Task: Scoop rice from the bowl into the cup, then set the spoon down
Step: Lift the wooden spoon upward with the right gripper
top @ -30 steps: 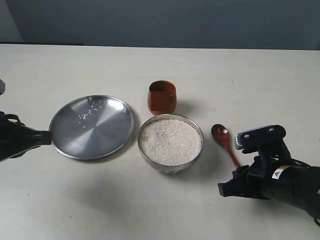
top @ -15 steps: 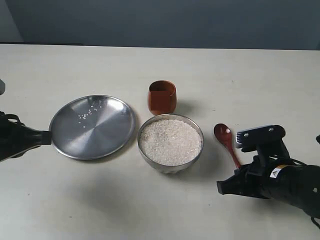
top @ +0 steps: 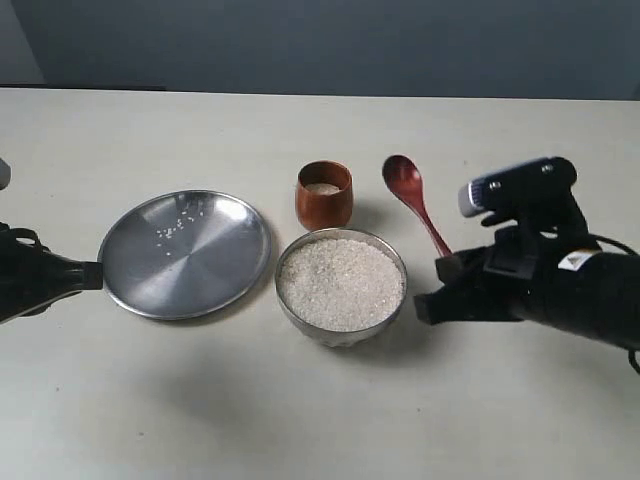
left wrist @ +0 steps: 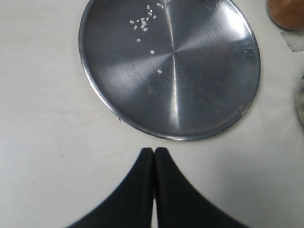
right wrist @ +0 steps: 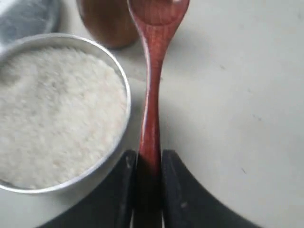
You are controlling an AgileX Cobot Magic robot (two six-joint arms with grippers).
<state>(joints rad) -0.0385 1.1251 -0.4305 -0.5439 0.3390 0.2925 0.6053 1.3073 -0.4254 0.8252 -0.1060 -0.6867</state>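
Observation:
The steel bowl (top: 341, 243) is heaped with white rice (top: 340, 283) at the table's middle. Just behind it stands the reddish-brown cup (top: 324, 205), with a little pale rice (top: 322, 188) inside. My right gripper (top: 446, 264) is shut on the handle of the wooden spoon (top: 402, 178). The spoon's head is held right of the cup and looks empty. The right wrist view shows the spoon (right wrist: 151, 109) clamped in the gripper (right wrist: 148, 159), beside the bowl (right wrist: 124, 90), its rice (right wrist: 52, 114) and the cup (right wrist: 104, 19). My left gripper (left wrist: 154, 152) is shut and empty.
A flat steel plate (top: 185, 253) with several stray grains lies left of the bowl; the left gripper (top: 96, 275) rests at its left rim. From the left wrist the plate (left wrist: 171, 71) fills the upper middle of the view, with the cup (left wrist: 287, 12) at one corner.
My right gripper has lifted the spoon from the table right of the bowl and carried it back and left, toward the cup. Pale rice now shows in the cup. The left arm has not moved.

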